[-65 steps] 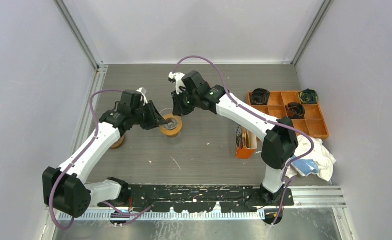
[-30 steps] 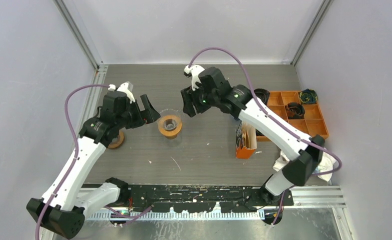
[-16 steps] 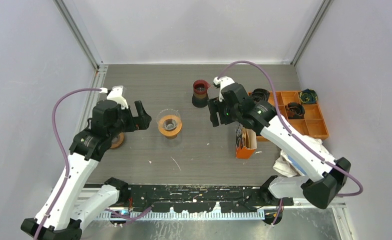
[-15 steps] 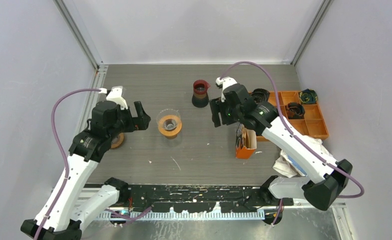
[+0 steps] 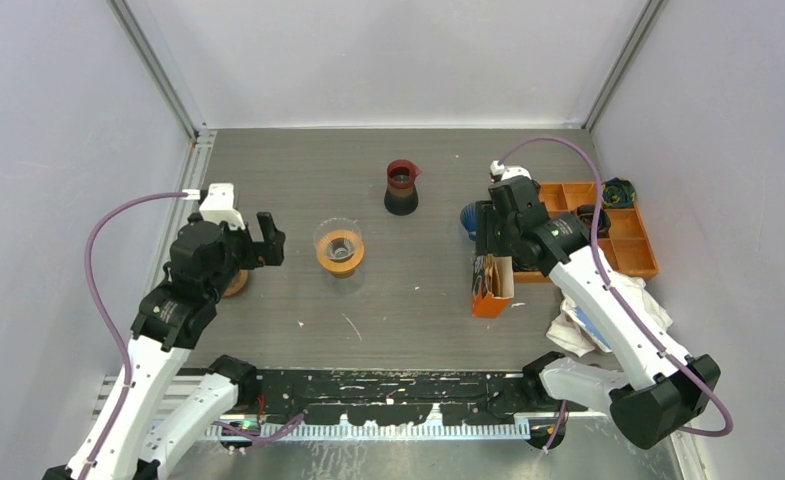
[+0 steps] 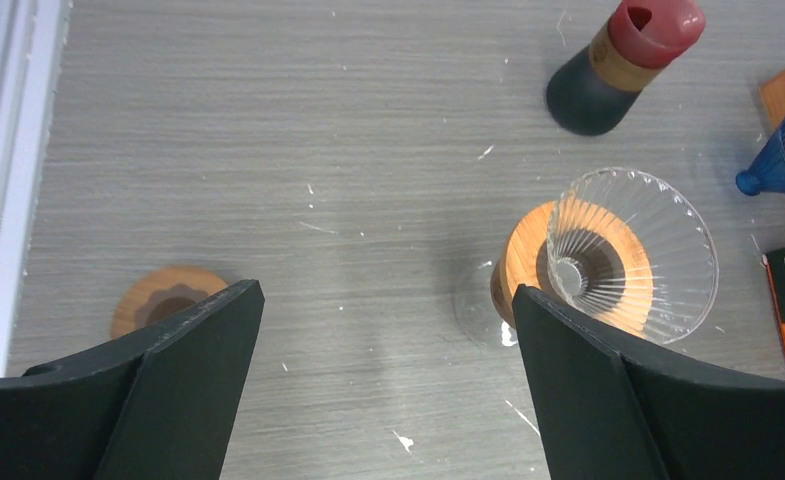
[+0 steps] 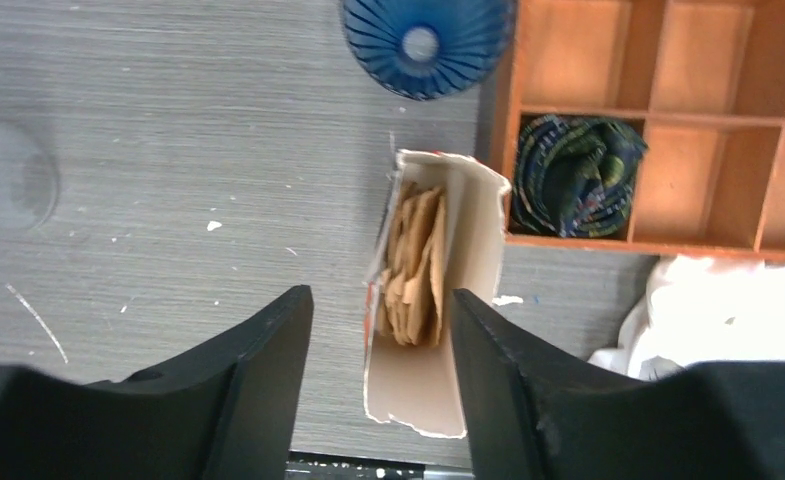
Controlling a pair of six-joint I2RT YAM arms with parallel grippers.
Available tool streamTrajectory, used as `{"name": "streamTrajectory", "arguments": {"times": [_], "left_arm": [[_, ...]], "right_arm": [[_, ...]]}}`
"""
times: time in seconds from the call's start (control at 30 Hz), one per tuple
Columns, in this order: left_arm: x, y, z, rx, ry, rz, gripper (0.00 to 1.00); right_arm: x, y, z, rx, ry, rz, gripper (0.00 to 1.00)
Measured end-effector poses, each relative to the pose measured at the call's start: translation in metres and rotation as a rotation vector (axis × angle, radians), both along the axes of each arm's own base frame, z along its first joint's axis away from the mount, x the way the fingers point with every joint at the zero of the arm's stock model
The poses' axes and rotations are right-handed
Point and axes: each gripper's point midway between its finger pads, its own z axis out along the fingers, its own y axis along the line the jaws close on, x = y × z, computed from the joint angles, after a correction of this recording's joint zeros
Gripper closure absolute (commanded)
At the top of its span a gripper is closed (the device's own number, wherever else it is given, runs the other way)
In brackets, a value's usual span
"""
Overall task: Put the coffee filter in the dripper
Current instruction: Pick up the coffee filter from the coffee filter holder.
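The dripper (image 5: pixel 339 245) is a clear ribbed glass cone on a round wooden base, standing left of the table's middle; in the left wrist view the dripper (image 6: pixel 628 255) shows empty beside my right finger. Brown paper coffee filters (image 7: pixel 413 265) stand packed in an open orange box (image 5: pixel 491 285). My right gripper (image 5: pixel 486 235) hovers over that box, and the right gripper (image 7: pixel 380 300) is open, with the box's left wall showing below the gap. My left gripper (image 5: pixel 271 240) hangs wide open left of the dripper; the left gripper (image 6: pixel 386 300) holds nothing.
A dark jug with a red lid (image 5: pixel 401 188) stands behind the dripper. A blue dripper (image 7: pixel 423 30) lies by the orange compartment tray (image 5: pixel 628 240), which holds dark items (image 7: pixel 578 160). A white cloth (image 5: pixel 628 310) lies at the right. A wooden disc (image 6: pixel 163 300) lies far left.
My right arm swung from beside the dripper rightward to above the filter box, uncovering the jug. My left arm drew back to the left, away from the dripper, and opened wide.
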Motion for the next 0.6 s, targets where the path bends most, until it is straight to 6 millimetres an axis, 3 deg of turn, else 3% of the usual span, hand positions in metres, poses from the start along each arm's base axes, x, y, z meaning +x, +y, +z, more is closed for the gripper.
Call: {"name": "streamTrajectory", "arguments": {"times": [0.17,0.27,0.6], "left_arm": [[0.006,0.004,0.010,0.012,-0.061,0.018,0.01],[0.007,0.008,0.007,0.027,-0.062,0.030,0.01],[0.008,0.014,0.002,0.045,-0.052,0.055,0.01]], "right_arm": [[-0.006,-0.020,-0.018,-0.020,0.057,-0.074,0.56],[-0.012,-0.025,-0.029,-0.030,0.092,-0.091,0.64],[-0.019,-0.030,-0.056,-0.053,0.155,-0.109,0.69]]}}
